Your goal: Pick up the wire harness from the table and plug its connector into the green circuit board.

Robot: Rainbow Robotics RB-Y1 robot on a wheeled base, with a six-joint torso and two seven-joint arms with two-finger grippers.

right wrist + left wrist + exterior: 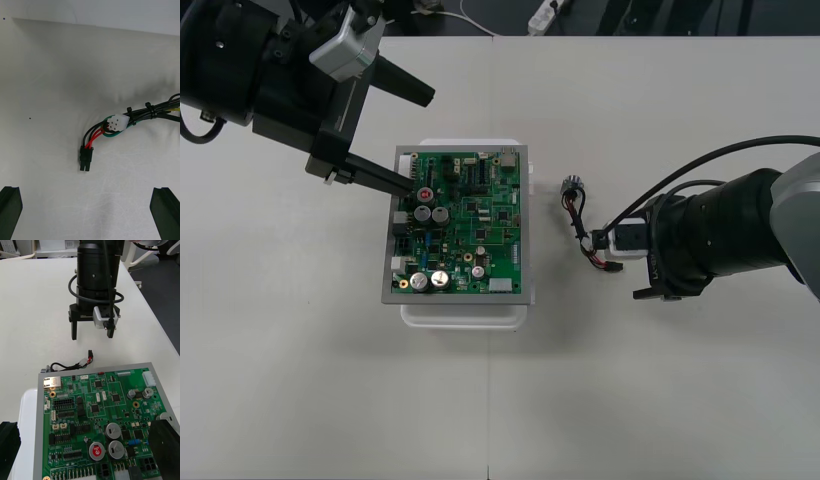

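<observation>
The green circuit board (465, 225) sits on its white base (465, 315) at mid-table. The wire harness (582, 228) lies flat on the table to the right of the board, apart from it, with its round socket (571, 186) at the far end. Its black plug (86, 158) rests on the table beside a small white connector (118, 123). My right gripper (642, 250) hovers above the plug end, open, with its fingers (10, 210) spread wide on either side. My left gripper (421, 142) hangs open over the board's left edge, and one finger is over the board's far left corner, the other beyond the board.
Bare table (660, 400) stretches in front of and to the left of the board. A white power strip (545, 14) lies on the dark floor beyond the far edge. In the left wrist view the right gripper (92, 333) stands beyond the harness (71, 365).
</observation>
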